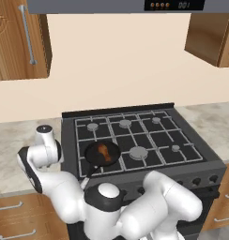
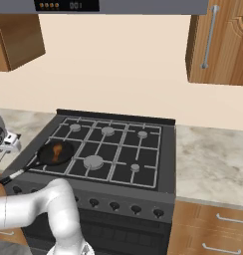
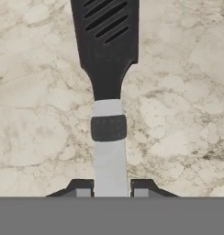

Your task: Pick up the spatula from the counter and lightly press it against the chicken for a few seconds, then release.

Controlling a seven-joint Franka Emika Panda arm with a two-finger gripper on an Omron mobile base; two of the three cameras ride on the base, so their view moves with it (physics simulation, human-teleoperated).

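Note:
The spatula [image 3: 108, 55] lies flat on the marbled counter [image 3: 36, 114]. Its black slotted blade is at the top of the hand view, and its grey handle with a black band runs down toward me. My gripper [image 3: 111, 189] is shut on that handle, with one fingertip pressed against each side. In the base views my hand [image 1: 45, 136] hangs low over the counter left of the stove. The chicken [image 1: 103, 150], an orange-brown piece, sits in a black frying pan [image 1: 94, 157] on the stove's front left burner, to the right of my hand. The pan [image 2: 48, 155] and chicken [image 2: 56, 151] also appear in the right base view.
The pan's handle [image 2: 16, 172] sticks out toward the stove's front left corner. The black gas stove [image 1: 149, 136] has several burners and a row of knobs along its front. Wooden cabinets [image 1: 20, 37] hang above, and more counter [image 2: 213, 159] lies right of the stove.

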